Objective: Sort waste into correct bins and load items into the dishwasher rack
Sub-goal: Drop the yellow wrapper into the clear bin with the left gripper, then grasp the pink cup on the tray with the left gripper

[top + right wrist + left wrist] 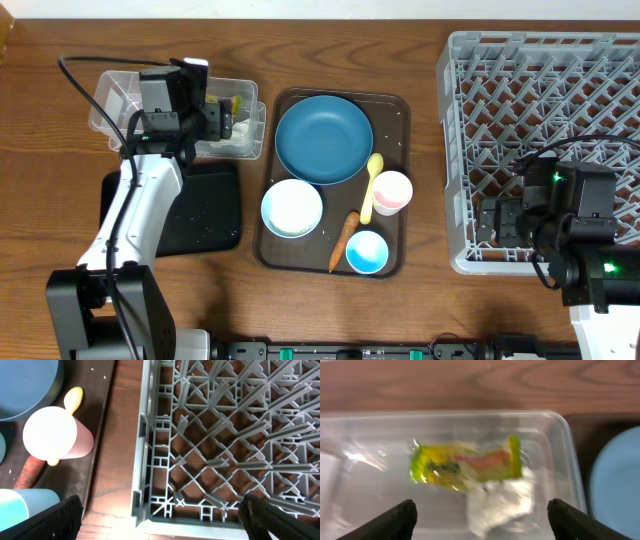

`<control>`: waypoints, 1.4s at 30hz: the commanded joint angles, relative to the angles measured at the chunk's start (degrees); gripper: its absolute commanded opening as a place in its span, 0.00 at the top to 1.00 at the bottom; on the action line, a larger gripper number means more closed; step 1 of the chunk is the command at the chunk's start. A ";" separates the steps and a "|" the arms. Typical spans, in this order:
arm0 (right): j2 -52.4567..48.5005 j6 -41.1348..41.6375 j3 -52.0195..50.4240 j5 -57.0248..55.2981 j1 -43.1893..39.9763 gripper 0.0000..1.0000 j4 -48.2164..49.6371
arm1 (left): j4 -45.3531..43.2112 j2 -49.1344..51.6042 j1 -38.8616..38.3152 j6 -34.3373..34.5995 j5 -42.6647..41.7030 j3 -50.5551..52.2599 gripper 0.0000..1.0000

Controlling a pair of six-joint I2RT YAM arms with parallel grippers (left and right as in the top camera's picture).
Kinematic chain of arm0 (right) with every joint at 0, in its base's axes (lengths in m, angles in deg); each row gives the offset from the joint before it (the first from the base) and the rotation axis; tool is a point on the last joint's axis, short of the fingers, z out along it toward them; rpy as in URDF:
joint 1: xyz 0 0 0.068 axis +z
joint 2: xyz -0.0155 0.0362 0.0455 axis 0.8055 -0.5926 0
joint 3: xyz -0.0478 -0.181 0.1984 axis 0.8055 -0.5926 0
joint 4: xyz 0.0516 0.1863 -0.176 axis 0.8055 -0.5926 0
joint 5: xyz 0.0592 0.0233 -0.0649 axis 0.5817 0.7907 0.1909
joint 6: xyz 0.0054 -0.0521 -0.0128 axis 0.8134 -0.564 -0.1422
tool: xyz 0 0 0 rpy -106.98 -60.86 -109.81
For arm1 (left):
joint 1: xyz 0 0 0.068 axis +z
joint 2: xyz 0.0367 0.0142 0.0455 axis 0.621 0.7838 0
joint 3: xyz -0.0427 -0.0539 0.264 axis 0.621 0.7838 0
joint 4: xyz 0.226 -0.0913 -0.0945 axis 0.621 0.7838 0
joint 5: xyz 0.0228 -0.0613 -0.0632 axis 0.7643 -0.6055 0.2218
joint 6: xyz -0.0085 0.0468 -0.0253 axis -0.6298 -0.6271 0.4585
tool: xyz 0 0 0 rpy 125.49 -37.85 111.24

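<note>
Well, the left gripper (pixel 481 510) hangs spread open over the clear tub (pixel 112 100) by the desk's far edge, with the wrapper (pixel 465 462) and tissue (pixel 502 502) lying touching inside it. The right gripper (pixel 161 502), spread wide too, hovers over the dishwasher rack (pixel 545 60) at the desk's right edge.

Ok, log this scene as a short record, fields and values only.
clear tub: holds yellow-green wrapper and white tissue
black bin: only white specks
brown tray: blue plate, white bowl, pink-and-white cup, light-blue cup, spoon, carrot
rack: no dishes in it
left claw: open, empty, above clear tub
right claw: open, empty, over rack's front corner beside tray
</note>
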 commanded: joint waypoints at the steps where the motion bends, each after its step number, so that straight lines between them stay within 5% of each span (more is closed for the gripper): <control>1: 0.20 0.39 1.18 0.31 0.02 0.01 0.04 | 2.51 -2.97 -0.55 7.28 -4.09 0.22 0.12; 11: 0.20 0.42 1.18 0.50 0.02 0.01 0.02 | 14.03 -9.33 -15.10 15.13 -4.11 0.22 0.07; 23: 0.20 0.44 1.18 0.61 0.02 0.01 -0.35 | 13.84 -4.26 -33.62 31.76 -8.83 0.22 0.05; 39: 0.20 0.42 1.18 0.68 0.02 0.01 -0.61 | 6.97 7.54 -42.25 33.20 -9.01 0.22 0.06; 42: 0.20 0.42 1.18 0.68 0.02 0.01 -0.61 | 5.86 9.31 -43.30 33.20 -8.98 0.22 0.14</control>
